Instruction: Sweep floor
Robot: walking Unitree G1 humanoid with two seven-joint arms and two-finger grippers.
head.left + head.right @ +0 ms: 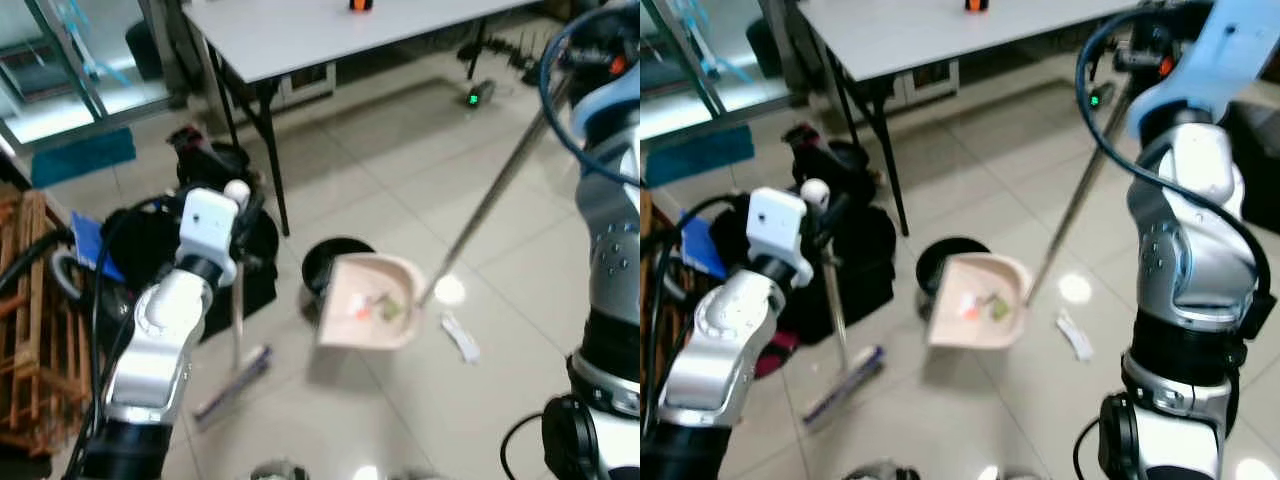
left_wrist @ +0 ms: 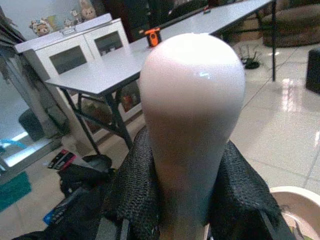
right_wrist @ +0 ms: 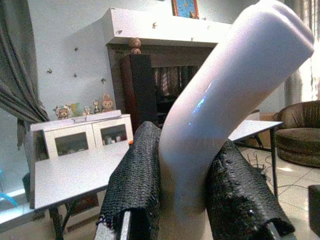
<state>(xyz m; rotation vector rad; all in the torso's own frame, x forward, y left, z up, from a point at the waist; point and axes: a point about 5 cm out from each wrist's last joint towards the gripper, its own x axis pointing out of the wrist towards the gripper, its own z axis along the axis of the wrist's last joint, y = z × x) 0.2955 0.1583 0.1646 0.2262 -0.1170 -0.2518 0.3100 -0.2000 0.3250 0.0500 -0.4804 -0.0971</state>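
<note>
Firmly, the left claw (image 2: 175, 210) clamped the white rounded handle tip of the broom (image 1: 236, 190), its long axis running down to the bristle head (image 1: 236, 378) on the tiled floor (image 1: 400, 170). Rightward, the right claw (image 3: 187, 200) gripped the beige long-handled dustpan (image 1: 368, 300), holding scraps, just beside a black bin (image 1: 322, 258).
</note>
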